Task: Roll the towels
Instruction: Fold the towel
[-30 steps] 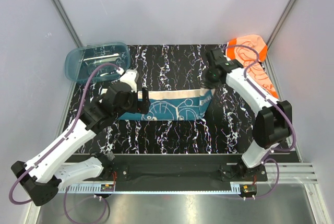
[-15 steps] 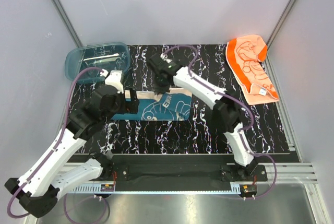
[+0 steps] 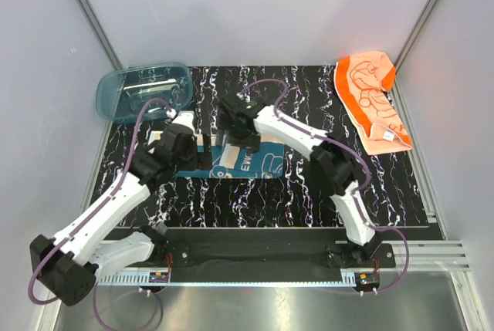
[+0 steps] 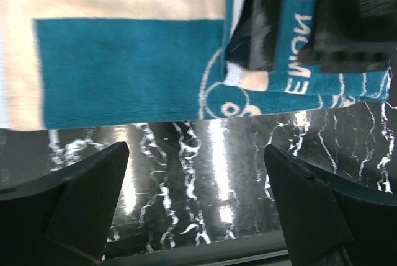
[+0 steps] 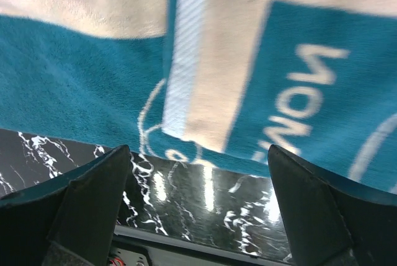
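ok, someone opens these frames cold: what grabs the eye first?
The teal-blue cloth towel with cream drawings in the middle of the black marbled table, one end folded back over itself, with the left gripper and right gripper both open right by it. Then the bright orange towel with white drawings, unrolled at the far right corner, and the translucent blue plastic tub at the far left.

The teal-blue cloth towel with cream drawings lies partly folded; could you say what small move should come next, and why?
Probably move the open left pincer to the folded-over flap of the teal-blue cloth towel and close on its edge to start rolling: both pincers hover open, the left pincer over the flat part.
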Available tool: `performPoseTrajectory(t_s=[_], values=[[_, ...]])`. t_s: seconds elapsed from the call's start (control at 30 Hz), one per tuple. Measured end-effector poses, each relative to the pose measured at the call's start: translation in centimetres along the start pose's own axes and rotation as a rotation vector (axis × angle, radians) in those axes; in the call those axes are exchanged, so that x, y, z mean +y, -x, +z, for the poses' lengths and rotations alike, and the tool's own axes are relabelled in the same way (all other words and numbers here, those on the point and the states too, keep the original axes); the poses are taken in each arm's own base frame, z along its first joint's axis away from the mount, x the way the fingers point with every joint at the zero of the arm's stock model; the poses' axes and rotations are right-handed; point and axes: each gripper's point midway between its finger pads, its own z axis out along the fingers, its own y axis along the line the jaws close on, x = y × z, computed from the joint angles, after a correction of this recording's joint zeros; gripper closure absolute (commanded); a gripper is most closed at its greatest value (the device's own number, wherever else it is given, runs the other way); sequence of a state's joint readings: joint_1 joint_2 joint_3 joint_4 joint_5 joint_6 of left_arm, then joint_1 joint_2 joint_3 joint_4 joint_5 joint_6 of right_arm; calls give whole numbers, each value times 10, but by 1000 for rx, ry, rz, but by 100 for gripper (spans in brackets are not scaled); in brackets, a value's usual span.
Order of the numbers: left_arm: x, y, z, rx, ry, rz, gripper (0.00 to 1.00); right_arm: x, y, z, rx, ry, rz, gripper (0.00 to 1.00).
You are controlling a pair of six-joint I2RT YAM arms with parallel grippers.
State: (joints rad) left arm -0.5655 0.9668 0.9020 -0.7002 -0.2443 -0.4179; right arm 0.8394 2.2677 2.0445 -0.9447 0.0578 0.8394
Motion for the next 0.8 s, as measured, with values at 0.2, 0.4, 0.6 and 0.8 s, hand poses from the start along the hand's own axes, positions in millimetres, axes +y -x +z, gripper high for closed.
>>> performPoseTrajectory(t_s=[0.2, 0.4, 0.6, 0.8], values=[[-24, -8, 39, 68, -55, -31, 11, -97, 48, -67, -90, -30, 152, 0], [-50, -20, 84, 144, -116, -63, 20, -210, 79, -144, -269, -71, 334, 0], [-56, -39, 126, 239, -77, -64, 22, -232, 46, -151, -250, -91, 291, 0], [-55, -51, 145, 275, -51, -68, 23, -250, 27, -136, -193, -134, 278, 0]])
